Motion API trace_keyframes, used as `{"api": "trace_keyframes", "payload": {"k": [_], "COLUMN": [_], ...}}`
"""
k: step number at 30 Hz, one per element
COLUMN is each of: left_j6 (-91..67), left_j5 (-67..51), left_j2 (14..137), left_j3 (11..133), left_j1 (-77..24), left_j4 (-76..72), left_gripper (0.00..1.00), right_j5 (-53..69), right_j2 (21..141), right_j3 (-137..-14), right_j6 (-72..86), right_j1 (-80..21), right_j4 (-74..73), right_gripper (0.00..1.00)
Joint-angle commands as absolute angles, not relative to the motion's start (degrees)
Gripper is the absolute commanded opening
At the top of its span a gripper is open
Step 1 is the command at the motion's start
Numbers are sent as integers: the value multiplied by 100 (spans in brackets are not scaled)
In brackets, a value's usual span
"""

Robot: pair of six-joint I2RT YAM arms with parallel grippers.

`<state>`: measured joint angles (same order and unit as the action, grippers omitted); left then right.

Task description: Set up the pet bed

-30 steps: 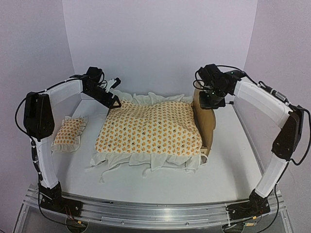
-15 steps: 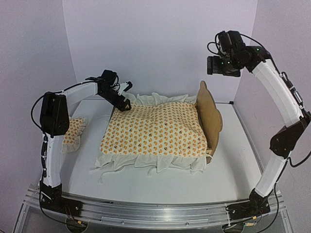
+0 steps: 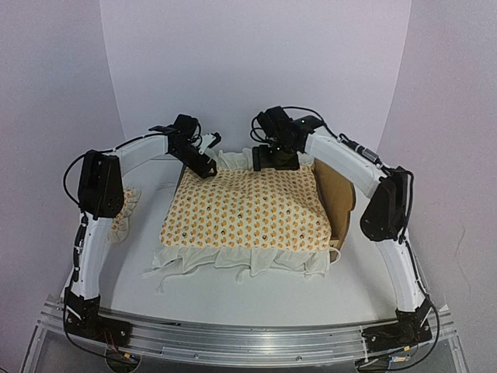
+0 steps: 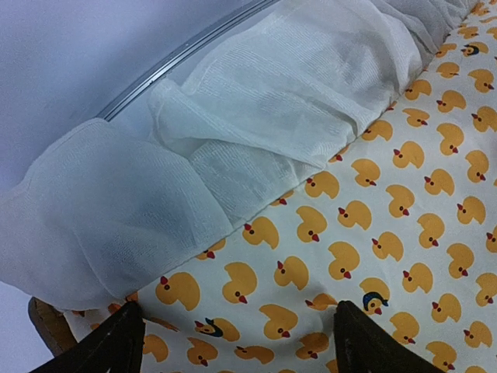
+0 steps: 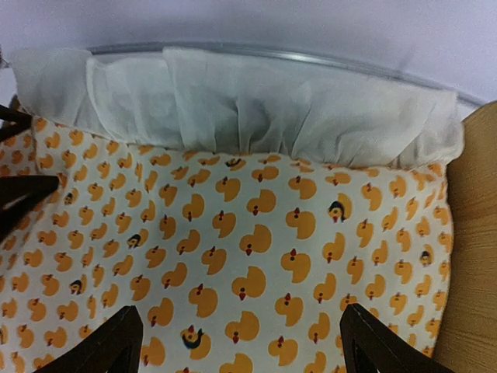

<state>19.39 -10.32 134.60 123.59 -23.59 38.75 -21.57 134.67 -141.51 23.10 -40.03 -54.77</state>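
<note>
The pet bed stands mid-table, its cream duck-print bedding (image 3: 245, 210) spread over the frame with white ruffles hanging round the edges. The light-wood headboard (image 3: 343, 190) stands upright at the bed's right end. The matching pillow (image 3: 124, 217) lies on the table at the left, partly hidden by my left arm. My left gripper (image 3: 203, 163) is open over the bedding's back-left corner, fingers (image 4: 116, 346) astride the print (image 4: 311, 233) beside the ruffle (image 4: 256, 109). My right gripper (image 3: 273, 161) is open above the back middle of the bedding (image 5: 248, 233), the headboard (image 5: 474, 233) at its right.
Lilac walls close in the table at the back and both sides. A metal strip (image 5: 311, 56) marks the table's back edge right behind the ruffle. An aluminium rail (image 3: 248, 338) with the arm bases runs along the near edge.
My right gripper has left the headboard, opened, swung up and come down over the bedding's back middle. The headboard now stands upright. My left gripper edged right along the back-left corner.
</note>
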Motion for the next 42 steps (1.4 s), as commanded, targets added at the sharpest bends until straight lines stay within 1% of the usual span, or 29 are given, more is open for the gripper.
{"api": "trace_keyframes", "payload": {"k": [1, 5, 7, 9, 11, 12, 13, 14, 15, 16, 22, 28, 29, 30, 32, 34, 35, 36, 40, 42], "left_j6": [1881, 1848, 1833, 1819, 1797, 1789, 1790, 1798, 1806, 1842, 1865, 1757, 1792, 1837, 1911, 1938, 1956, 1973, 2048, 2048], "left_j5": [-1092, -1212, -1318, -1384, -1416, -1428, -1436, -1436, -1430, -1425, -1296, -1213, -1181, -1124, -999, -907, -870, -848, -784, -783], "left_j2": [13583, 13670, 13721, 13745, 13754, 13746, 13727, 13690, 13632, 13572, 13109, 13044, 13021, 12992, 12922, 12874, 12884, 12913, 13036, 13055], "left_j3": [12400, 12385, 12373, 12350, 12343, 12349, 12366, 12384, 12398, 12399, 12019, 12097, 12032, 11951, 11742, 11638, 11634, 11662, 11840, 11875], "left_j1": [-2348, -2352, -2353, -2351, -2355, -2355, -2355, -2351, -2350, -2348, -2348, -2351, -2350, -2344, -2316, -2241, -2205, -2169, -2089, -2091], "left_j4": [3629, 3665, 3708, 3743, 3740, 3701, 3640, 3551, 3424, 3239, 2224, 2151, 2162, 2154, 2092, 2036, 2022, 2023, 2071, 2079], "left_gripper": [72, 52, 38, 22, 4, 0, 0, 0, 0, 0, 0, 0, 0, 0, 0, 0, 0, 0, 0, 0], "right_j5": [-1528, -1279, -1171, -1122, -1087, -1080, -1111, -1145, -1165, -1157, -1325, -1338, -1267, -1183, -1010, -1144, -1333, -1500, -2036, -2169], "right_j2": [13797, 14060, 14110, 14128, 14141, 14145, 14149, 14152, 14157, 14159, 13973, 13706, 13686, 13661, 13554, 13243, 13012, 12771, 11756, 11390], "right_j3": [-14171, -14253, -14238, -14173, -14146, -14147, -14161, -14189, -14232, -14278, -14632, -14606, -14514, -14386, -14008, -13442, -13099, -12846, -11936, -11640], "right_j6": [2861, 2709, 2673, 2598, 2529, 2515, 2497, 2453, 2379, 2254, 1357, 891, 898, 913, 983, 1188, 1315, 1417, 1538, 1550], "right_j1": [-3556, -3499, -3490, -3479, -3453, -3430, -3404, -3376, -3342, -3307, -3149, -3141, -3142, -3139, -3141, -3149, -3147, -3153, -3298, -3391], "right_j4": [-5408, -5302, -5279, -5245, -5200, -5161, -5116, -5075, -5037, -4995, -4523, -4066, -4054, -4053, -4072, -4087, -4086, -4082, -4162, -4449], "right_gripper": [85, 79, 73, 65, 51, 35, 17, 6, 2, 0, 0, 0, 3, 11, 36, 57, 60, 61, 62, 63]}}
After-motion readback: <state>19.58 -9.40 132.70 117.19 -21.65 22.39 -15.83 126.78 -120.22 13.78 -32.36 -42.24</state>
